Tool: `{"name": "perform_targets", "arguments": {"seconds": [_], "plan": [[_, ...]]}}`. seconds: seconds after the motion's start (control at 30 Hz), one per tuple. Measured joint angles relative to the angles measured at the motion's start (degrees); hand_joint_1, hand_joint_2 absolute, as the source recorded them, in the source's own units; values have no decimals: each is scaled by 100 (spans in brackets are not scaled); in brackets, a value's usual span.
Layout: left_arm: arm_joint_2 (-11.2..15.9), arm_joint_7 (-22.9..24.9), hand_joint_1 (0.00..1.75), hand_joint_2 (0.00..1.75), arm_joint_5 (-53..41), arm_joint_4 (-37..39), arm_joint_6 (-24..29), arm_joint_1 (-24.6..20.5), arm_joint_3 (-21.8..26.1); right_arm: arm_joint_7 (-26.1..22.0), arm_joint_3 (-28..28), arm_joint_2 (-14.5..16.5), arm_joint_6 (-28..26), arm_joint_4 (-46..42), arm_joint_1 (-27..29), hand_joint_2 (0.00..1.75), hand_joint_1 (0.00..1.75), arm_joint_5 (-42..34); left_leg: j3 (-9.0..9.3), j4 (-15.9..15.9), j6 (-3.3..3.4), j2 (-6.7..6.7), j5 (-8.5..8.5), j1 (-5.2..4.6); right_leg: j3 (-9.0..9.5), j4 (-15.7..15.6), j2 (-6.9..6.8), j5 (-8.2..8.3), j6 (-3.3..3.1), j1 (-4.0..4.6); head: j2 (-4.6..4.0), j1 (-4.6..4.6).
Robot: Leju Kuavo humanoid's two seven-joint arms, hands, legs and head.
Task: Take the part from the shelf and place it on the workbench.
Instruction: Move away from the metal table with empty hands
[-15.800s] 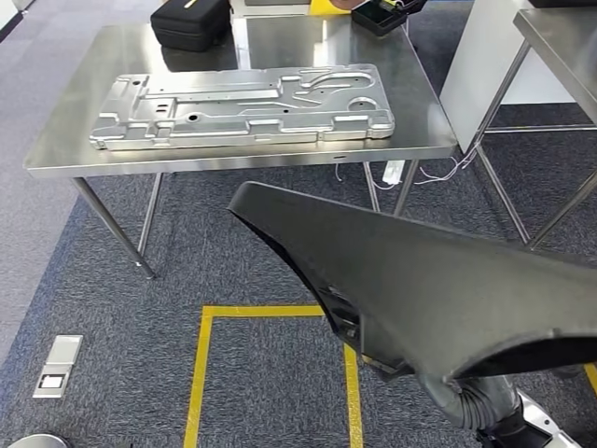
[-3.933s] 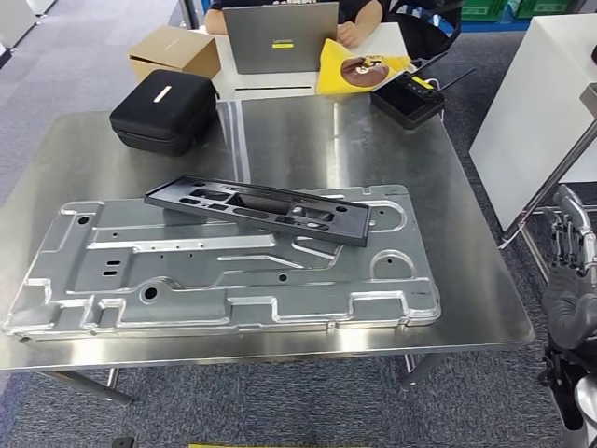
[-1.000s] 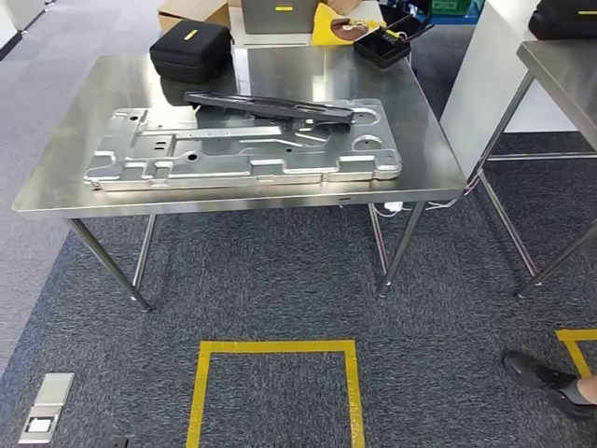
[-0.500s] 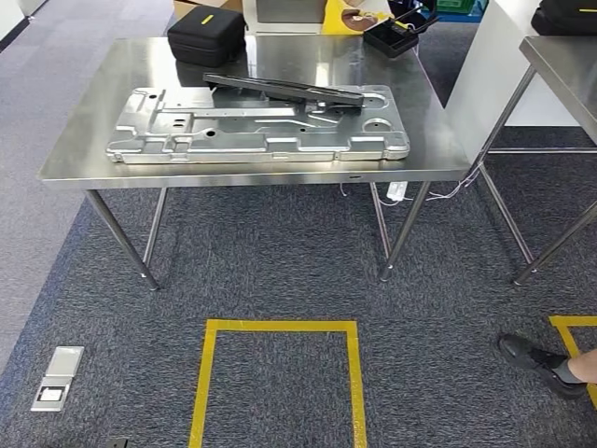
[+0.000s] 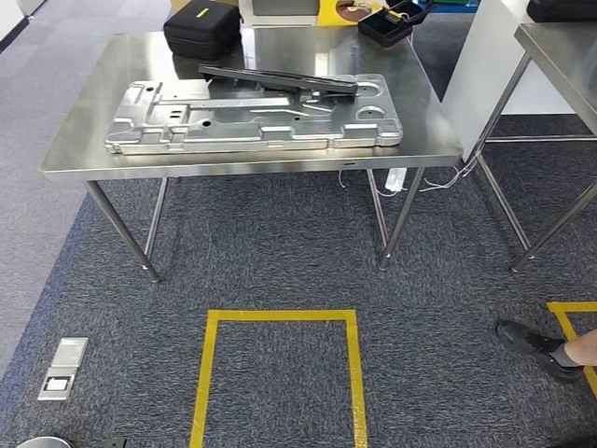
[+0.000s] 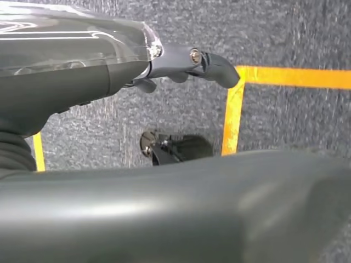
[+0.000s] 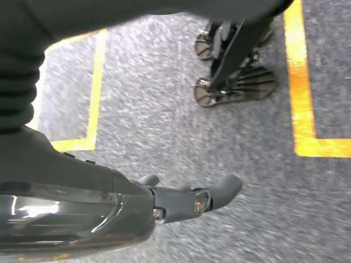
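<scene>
The black part [image 5: 278, 80] is lying tilted on the metal panel [image 5: 254, 117] on the workbench [image 5: 437, 131], risking sliding off, while both empty hands [image 6: 182, 57] [image 7: 186, 203] are hanging with fingers extended.

Left robot hand [image 6: 124, 60]: glossy dark-grey shell, screwed finger link, ribbed cover

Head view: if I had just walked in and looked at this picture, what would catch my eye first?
Probably the big silver stamped metal panel lying flat on the steel workbench, with the long black part resting across its far edge. Next, the yellow taped square on the dark carpet in front of the bench. A black case sits at the bench's far side, and a person's shoe shows at the right edge.
</scene>
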Motion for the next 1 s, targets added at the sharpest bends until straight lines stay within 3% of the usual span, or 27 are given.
{"name": "perform_targets", "arguments": {"seconds": [0.03,0.1,0.17,0.2,0.23,0.3,0.33,0.37,0.47,0.53,0.63,0.67,0.7,0.73,0.8,0.87,1.0], "plan": [[2,-39,0,175,3,0,-11,-1,2,50,-22,7,31,3,-7,175,0,-14,-83,192,-37,-13,-149,16,-18,-14,-10,23,-34,-17,0,-2],[4,-98,0,175,10,0,-21,0,5,130,-58,14,81,9,-10,175,0,-38,-384,903,-117,-28,-549,68,-63,-7,-25,48,-64,-23,0,-3],[5,-143,0,175,18,0,-33,15,10,222,-100,19,123,22,-5,175,0,-57,-604,1470,-174,-28,-726,110,-104,18,-32,59,-63,-26,0,-3],[6,-163,0,175,20,0,-44,22,11,272,-125,22,141,29,-4,175,0,-67,-576,1457,-190,-28,-651,126,-118,35,-32,61,-58,-30,0,-3],[7,-179,0,175,22,0,-55,25,12,318,-145,28,155,34,-6,175,0,-75,-438,1199,-198,-28,-473,142,-123,50,-31,60,-52,-35,0,-3],[9,-208,0,175,27,0,-74,17,13,383,-174,43,161,38,-11,175,0,-86,-50,404,-194,-30,-95,154,-126,75,-26,57,-17,-32,0,-3],[9,-217,0,175,31,0,-79,8,14,401,-183,48,161,38,-14,175,0,-88,82,106,-178,-31,3,150,-138,88,-23,61,14,-26,0,-4],[9,-217,0,175,34,0,-84,2,14,407,-194,51,161,38,-16,175,0,-89,137,-46,-157,-32,33,140,-157,99,-21,71,52,-20,0,-3],[7,-177,0,175,28,0,-86,17,16,374,-247,53,165,38,-20,175,0,-102,94,-86,-60,-26,49,120,-203,110,-17,99,162,-30,0,-2],[7,-141,0,175,39,-1,-85,22,-7,340,-269,55,179,38,-12,175,0,-122,57,-116,30,-10,106,132,-302,338,-4,-103,203,-39,0,1],[16,-71,0,175,213,-21,-79,37,-210,320,-196,52,196,38,57,175,0,-253,-14,-117,101,9,153,113,-741,1427,17,-715,216,-38,0,1],[19,-42,0,175,308,-40,-76,44,-307,328,-150,52,196,40,101,175,0,-319,-29,-108,108,13,159,103,-836,1703,19,-805,218,-37,0,1],[22,-13,0,175,413,-70,-72,48,-407,340,-97,53,191,43,151,175,0,-388,-39,-97,111,14,162,98,-824,1756,21,-773,217,-36,0,1],[27,15,0,175,517,-106,-67,46,-506,353,-41,53,178,48,201,175,0,-455,-42,-82,108,12,161,96,-700,1563,21,-635,212,-37,0,1],[40,72,0,175,739,-193,-46,39,-731,377,88,51,140,55,281,175,0,-600,-43,-51,85,9,148,87,-275,762,20,-269,188,-34,0,1],[65,135,0,175,967,-277,-18,35,-976,404,234,48,103,63,338,175,0,-748,-63,-16,32,10,135,65,-25,208,23,-107,156,-22,0,1],[124,264,0,175,1431,-378,25,94,-1501,476,557,49,16,59,447,175,0,-1050,-91,42,-89,-2,83,79,-27,114,11,-83,51,-21,0,-2]]}}
